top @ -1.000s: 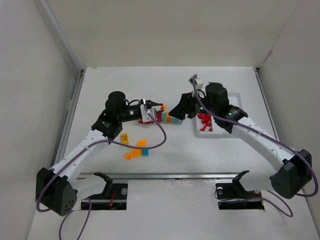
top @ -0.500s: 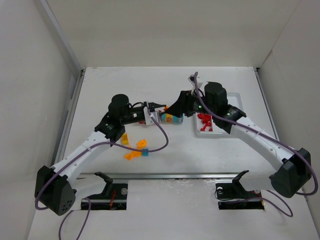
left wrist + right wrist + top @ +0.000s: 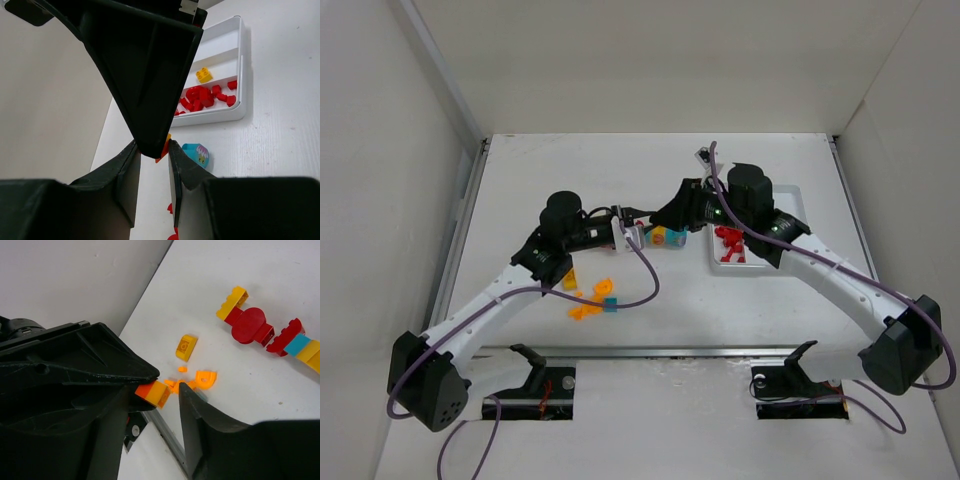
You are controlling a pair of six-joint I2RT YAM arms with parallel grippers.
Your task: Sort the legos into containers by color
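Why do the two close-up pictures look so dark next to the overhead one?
Top view: soft, even light, faint shadows, everything sharp. Left wrist view: its black fingers loom close and unlit, yet the white tray behind is bright and crisp. Right wrist view: dark fingers again, joined legos beyond sharp.

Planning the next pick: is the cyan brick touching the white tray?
Apart. Left wrist view shows bare table between the cyan brick and the white tray.
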